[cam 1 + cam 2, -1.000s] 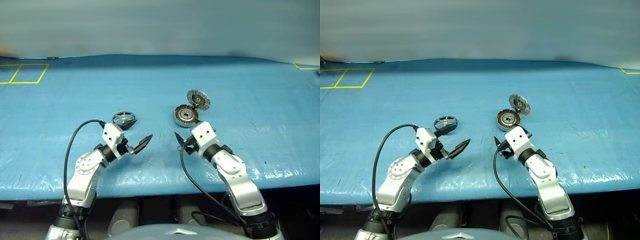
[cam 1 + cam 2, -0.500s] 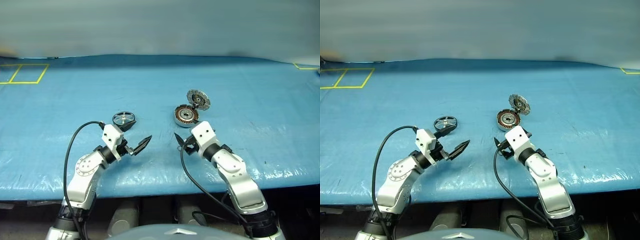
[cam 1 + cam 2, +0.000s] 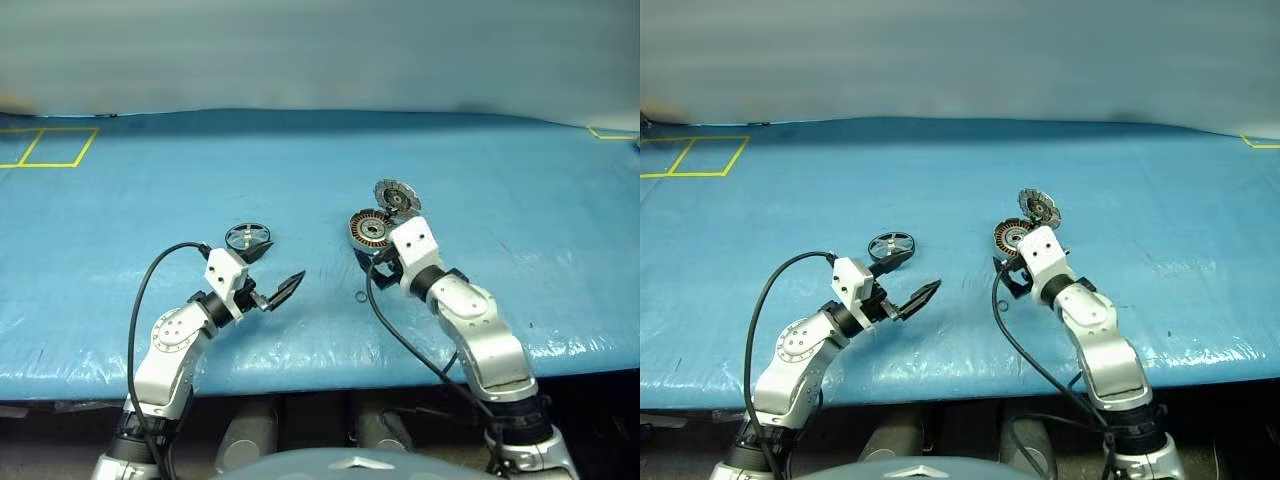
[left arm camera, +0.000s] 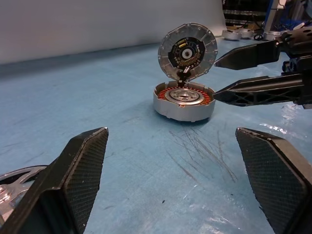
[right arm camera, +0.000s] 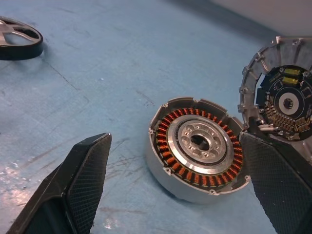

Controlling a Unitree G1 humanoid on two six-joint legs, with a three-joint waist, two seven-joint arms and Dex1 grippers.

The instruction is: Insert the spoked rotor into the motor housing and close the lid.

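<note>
Left eye view gives us the widest thing first: the blue table cover (image 3: 480, 180), spread across the whole work surface, with yellow tape marks (image 3: 45, 147) at its far left corner. On it, near the middle, sits the motor housing (image 3: 372, 231), its ring of copper windings showing, and the lid (image 3: 396, 197) stands up on edge at the housing's far side, touching it (apparently hinged or wired to it, though we cannot tell which). Our right gripper (image 4: 243, 73) reaches in just beside the housing with its fingers spread apart and nothing between them. Our left gripper (image 3: 275, 290) hangs well apart from the housing, jaws also wide and empty. The spoked rotor (image 3: 247, 237) lies flat on the cover just beyond the left wrist, untouched.

We judge the insertion not yet begun. The risk from here: the right fingers are close enough to nudge the housing or knock the upright lid shut before the rotor is seated. The rotor is thin and flat, so a pinch could slide it away.
</note>
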